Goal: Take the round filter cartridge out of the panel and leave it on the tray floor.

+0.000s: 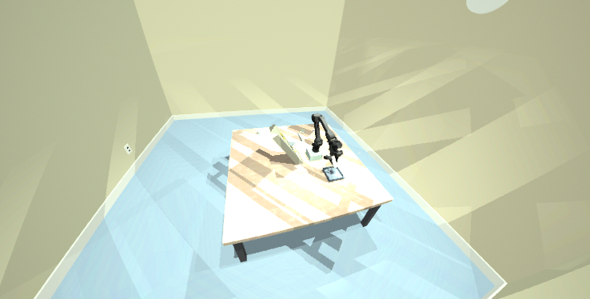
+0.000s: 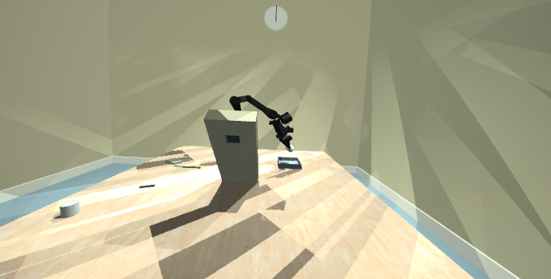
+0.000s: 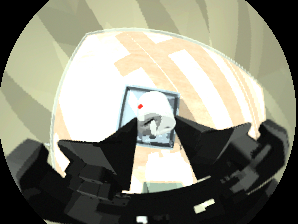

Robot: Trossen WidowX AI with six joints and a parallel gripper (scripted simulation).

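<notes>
The white round cartridge (image 1: 334, 164) (image 2: 290, 148) (image 3: 156, 104) is out of the panel, between my fingertips. In the wrist view its slotted end faces the camera and a small red mark shows on its side. My gripper (image 1: 332, 158) (image 2: 287, 146) (image 3: 155, 119) is shut on it, pointing down and tilted. The dark-rimmed, pale-floored tray (image 1: 335, 180) (image 2: 289, 166) (image 3: 124, 107) is below; in the exterior view a gap shows between the cartridge and the tray. The service panel (image 1: 289, 148) (image 2: 239, 161) stands apart from the gripper; its front is mostly hidden.
A pale green block (image 1: 314, 155) is by the arm's base, between panel and tray. In the exterior view a grey cylinder (image 2: 69, 208), a small dark bar (image 2: 146, 186) and a thin rod (image 2: 187, 166) lie left of the panel on the table.
</notes>
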